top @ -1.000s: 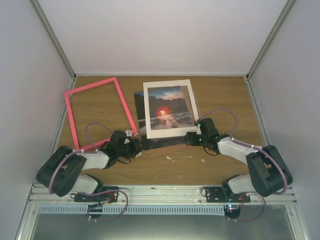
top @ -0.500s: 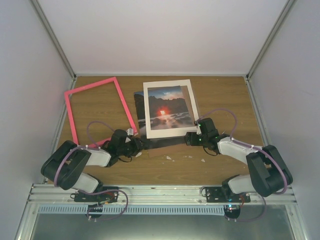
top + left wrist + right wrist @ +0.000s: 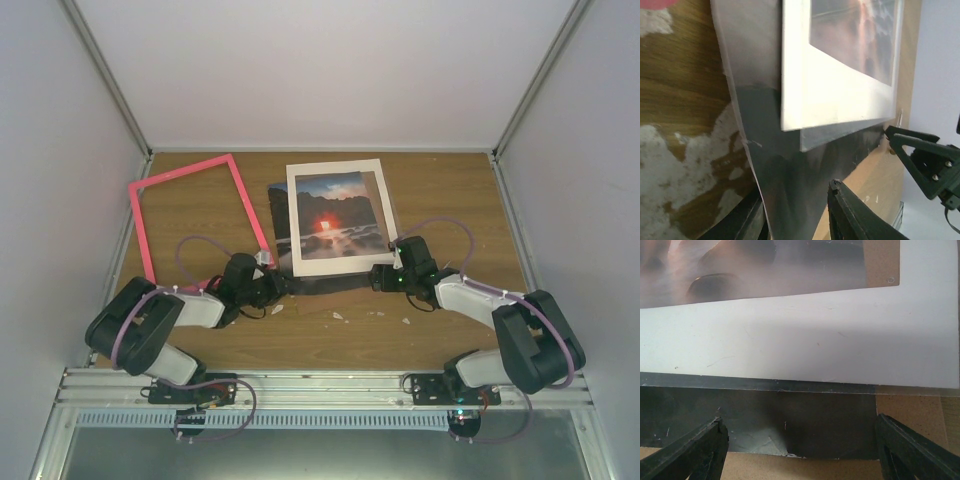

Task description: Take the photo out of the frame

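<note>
- The photo (image 3: 330,212) lies on the table (image 3: 440,190), already outside the frame (image 3: 182,171). The white mat board (image 3: 335,260) covers most of it, leaving a dark strip bare on the left and along the near edge.
- The frame is pink and empty. It lies just to the left, with bare wood showing through its opening.
- Risk 1: the mat board rests on the print. A sideways pull on the near edge would probably drag the mat along, or crease the glossy sheet where the mat's weight pins it.
- Risk 2: a thin print on a table gives the fingers little to catch. A fingertip pressed down hard could scuff the surface or slip off the edge.
- Risk 3: both arms are at the same near edge. Opposing pulls could buckle or tear the print.
- Left gripper (image 3: 795,202): low at the print's near-left corner, with the arm folded inward. The jaws are moderately apart with the dark corner between them. Firm contact cannot be confirmed.
- Right gripper (image 3: 800,452): low at the near edge, below the mat's right corner, with the forearm reaching inward. The jaws are spread wide and hold nothing.
</note>
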Controlling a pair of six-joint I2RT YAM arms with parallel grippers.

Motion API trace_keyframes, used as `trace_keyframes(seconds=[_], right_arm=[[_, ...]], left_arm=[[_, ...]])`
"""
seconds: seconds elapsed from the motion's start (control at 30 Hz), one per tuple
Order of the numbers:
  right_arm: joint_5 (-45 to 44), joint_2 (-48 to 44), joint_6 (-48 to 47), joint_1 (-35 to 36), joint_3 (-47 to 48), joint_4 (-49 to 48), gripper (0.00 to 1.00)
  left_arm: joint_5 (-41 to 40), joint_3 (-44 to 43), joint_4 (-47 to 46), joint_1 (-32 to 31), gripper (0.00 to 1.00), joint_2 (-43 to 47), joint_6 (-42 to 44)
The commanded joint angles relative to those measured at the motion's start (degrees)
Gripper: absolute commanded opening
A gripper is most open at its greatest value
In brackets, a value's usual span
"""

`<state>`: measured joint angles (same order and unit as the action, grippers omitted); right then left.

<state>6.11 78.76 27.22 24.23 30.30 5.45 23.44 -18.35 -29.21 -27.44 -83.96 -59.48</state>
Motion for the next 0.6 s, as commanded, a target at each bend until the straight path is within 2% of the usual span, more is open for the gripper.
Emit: trace_keyframes(seconds=[0.0,0.27,0.43,0.57], right_arm=[[1.2,1.2,-0.2,0.8,-1.6,1.7,0.81],[1.5,1.6,-0.2,0.8,-1.7,1.4,0.81],[1.5,1.6,-0.4,0.8,-1.7,1.5,0.81],[1.3,1.5,-0.4,0.8,-1.6,1.6,0.81]], left_arm=[[0.1,-1.7,-3.1,1.3,0.33,-2.8,-0.1],[1.7,-3.6,-5.7,2.7,0.28,-8.3,-1.0],[3.4,-3.6,-7.4,2.8,0.17,-9.2,-1.3],[2.2,-2.8,-5.4,2.7,0.05,-6.9,-0.6]])
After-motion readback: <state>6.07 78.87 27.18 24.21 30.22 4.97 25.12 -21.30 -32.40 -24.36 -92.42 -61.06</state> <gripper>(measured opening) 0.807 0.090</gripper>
